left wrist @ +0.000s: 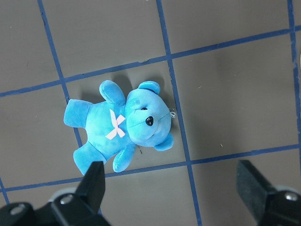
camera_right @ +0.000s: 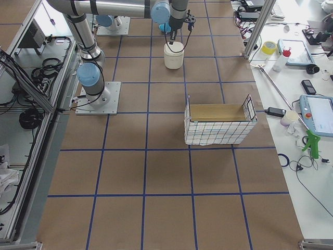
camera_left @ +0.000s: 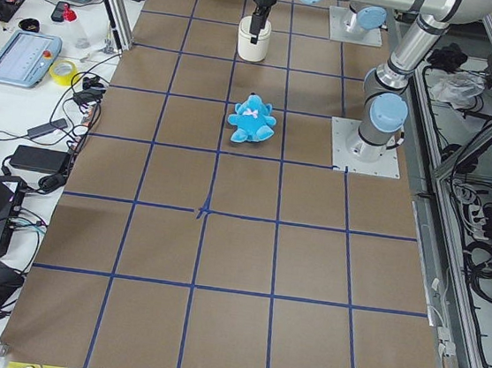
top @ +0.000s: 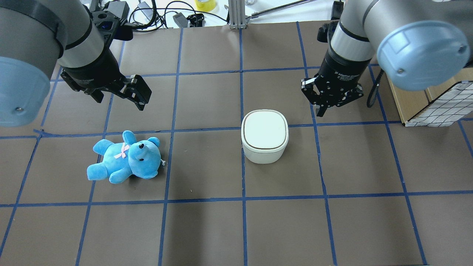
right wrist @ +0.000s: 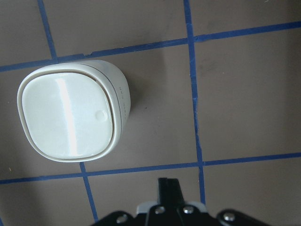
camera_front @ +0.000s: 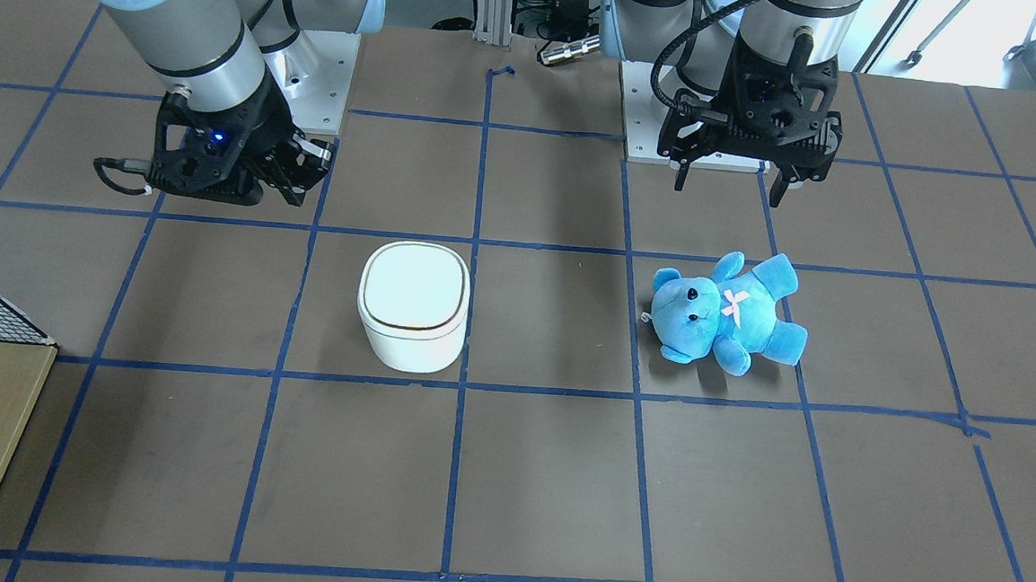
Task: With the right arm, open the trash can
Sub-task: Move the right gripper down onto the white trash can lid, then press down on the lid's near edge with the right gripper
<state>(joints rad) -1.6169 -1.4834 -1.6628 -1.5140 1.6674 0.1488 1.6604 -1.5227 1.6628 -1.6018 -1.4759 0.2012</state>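
Observation:
The white trash can (camera_front: 413, 307) stands on the table with its lid down; it also shows in the overhead view (top: 264, 135) and in the right wrist view (right wrist: 70, 117), where a small round button sits on the lid. My right gripper (top: 322, 108), with a blue light on it in the front-facing view (camera_front: 308, 163), hangs above the table beside the can, apart from it. Its fingers (right wrist: 168, 188) are pressed together and hold nothing. My left gripper (camera_front: 730, 180) is open and empty above the blue teddy bear (left wrist: 122, 125), its fingers (left wrist: 96, 181) spread wide.
The teddy bear (top: 125, 157) lies on the robot's left side of the table. A wire-sided box (camera_right: 218, 125) stands at the table's right end, beyond the right arm (top: 439, 107). Blue tape lines grid the brown table (top: 281, 229).

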